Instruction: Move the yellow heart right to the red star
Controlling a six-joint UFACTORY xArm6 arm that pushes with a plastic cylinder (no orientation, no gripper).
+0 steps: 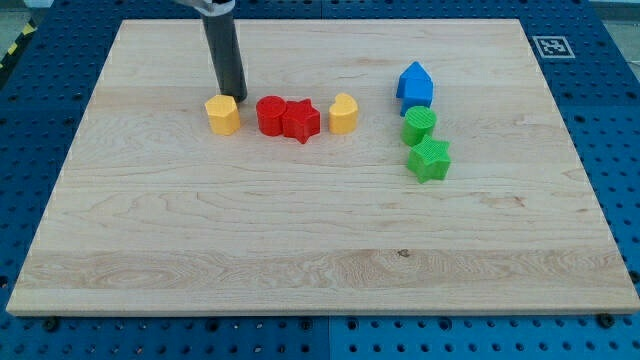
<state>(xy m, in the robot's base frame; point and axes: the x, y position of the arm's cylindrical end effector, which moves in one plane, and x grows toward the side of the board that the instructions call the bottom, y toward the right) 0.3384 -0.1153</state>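
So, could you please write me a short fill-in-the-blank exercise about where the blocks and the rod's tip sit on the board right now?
1. My tip stands just behind the ____ hexagon.
2. The red star touches the red ____ on its left.
3. The yellow heart lies to the view's ____ of the red star.
4. The blue block sits above ____ green blocks.

Missing words: yellow; cylinder; right; two

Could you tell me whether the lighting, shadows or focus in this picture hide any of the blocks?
In the camera view, light is even and soft; blocks cast only faint shadows, no glare on the wooden board. Focus is sharp: the yellow heart and red star read clearly, and my tip sits beside the yellow hexagonal block.
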